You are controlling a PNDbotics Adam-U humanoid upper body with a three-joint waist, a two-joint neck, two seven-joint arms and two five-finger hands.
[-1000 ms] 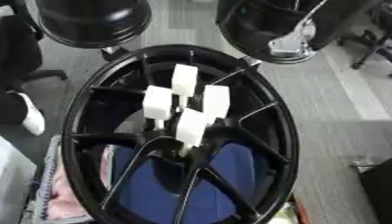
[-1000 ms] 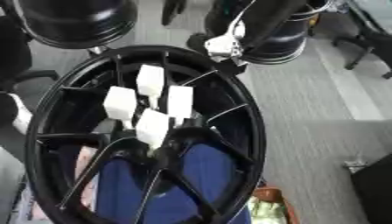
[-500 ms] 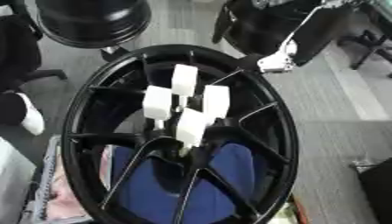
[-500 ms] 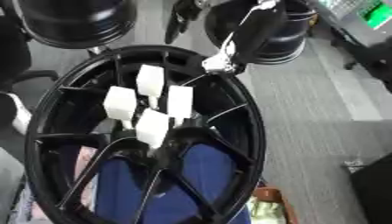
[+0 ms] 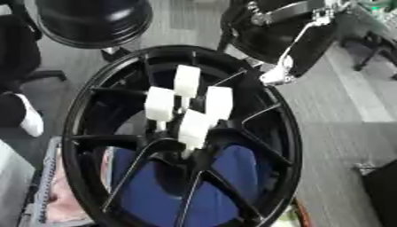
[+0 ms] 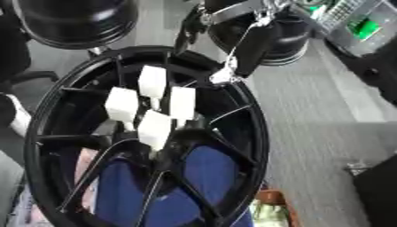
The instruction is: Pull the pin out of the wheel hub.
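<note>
A large black wheel hub (image 5: 93,102) lies tilted before me, its spokes meeting at the centre. Several pins with white block heads (image 5: 194,126) stand upright in a cluster at that centre. My right hand (image 5: 288,53), black with silver rods, comes down from the upper right. Its pale tip (image 5: 275,76) hangs just over the hub's upper right rim, a short way right of the pins, and touches none of them. My left hand shows in neither view.
A second black wheel (image 5: 93,17) stands at the upper left. Blue cloth (image 5: 155,186) lies under the spokes and pink cloth (image 5: 62,195) at the lower left. Grey floor (image 5: 341,115) runs along the right, with a dark box (image 5: 381,190) at the lower right.
My right hand has come down and leftward from the upper right corner to the hub's upper right rim. The hub and pins have not moved.
</note>
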